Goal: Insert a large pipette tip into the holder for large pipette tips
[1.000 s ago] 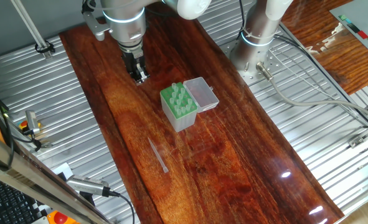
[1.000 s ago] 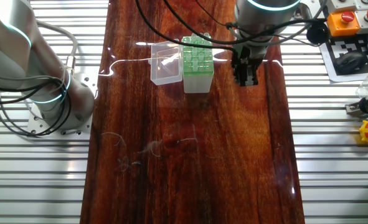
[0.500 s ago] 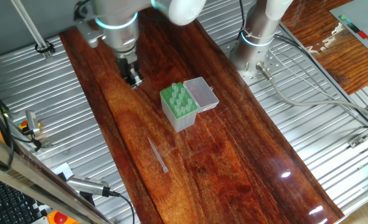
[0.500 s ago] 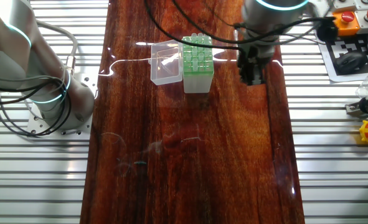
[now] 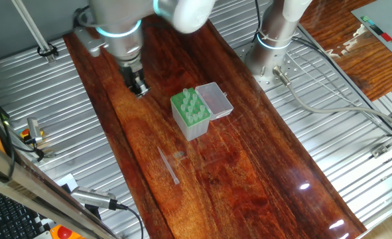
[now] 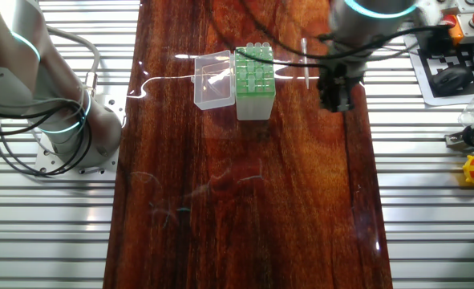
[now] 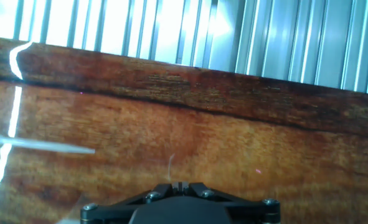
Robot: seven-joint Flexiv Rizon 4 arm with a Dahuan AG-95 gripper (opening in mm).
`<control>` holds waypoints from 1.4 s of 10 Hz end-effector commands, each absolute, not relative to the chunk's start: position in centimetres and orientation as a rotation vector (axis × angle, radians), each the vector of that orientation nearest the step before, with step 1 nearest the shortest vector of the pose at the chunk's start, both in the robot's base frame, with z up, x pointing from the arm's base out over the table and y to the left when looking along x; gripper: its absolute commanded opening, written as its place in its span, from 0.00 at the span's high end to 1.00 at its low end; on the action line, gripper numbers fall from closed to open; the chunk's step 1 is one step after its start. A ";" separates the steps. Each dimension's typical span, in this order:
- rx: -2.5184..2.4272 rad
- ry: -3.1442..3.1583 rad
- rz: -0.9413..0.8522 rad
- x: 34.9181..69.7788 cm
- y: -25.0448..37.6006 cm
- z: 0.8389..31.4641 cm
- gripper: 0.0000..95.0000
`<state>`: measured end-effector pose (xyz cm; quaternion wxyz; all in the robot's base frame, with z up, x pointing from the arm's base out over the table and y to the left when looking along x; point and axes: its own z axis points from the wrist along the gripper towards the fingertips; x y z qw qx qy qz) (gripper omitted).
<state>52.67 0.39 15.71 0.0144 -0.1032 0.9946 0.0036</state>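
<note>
The pincer [image 5: 140, 89] hangs over the table [image 5: 249, 172], its fingers closed; the large pipette tip [image 7: 40, 145] lies flat, left of it, awaiting pickup.

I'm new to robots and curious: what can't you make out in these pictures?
Gripper: open or shut, too small and dark in both fixed views; fingers show, shut, at hand view's bottom edge.
Clear tip: faint sliver in fixed views.

1. Arm reaches in from the top of the frame, wrist pointing straight down at the table.
2. Gripper [image 5: 139, 89] [image 6: 337, 100] hangs well above the wood, holding nothing.
3. Fingers look pressed together, and the hand view shows them past the black base.
</note>
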 end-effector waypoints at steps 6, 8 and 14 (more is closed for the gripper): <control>-0.725 3.064 0.045 53.4 1.1 15.4 1.00; -0.711 3.064 0.034 53.6 4.8 14.6 1.00; -0.919 3.036 0.054 53.4 10.2 13.6 1.00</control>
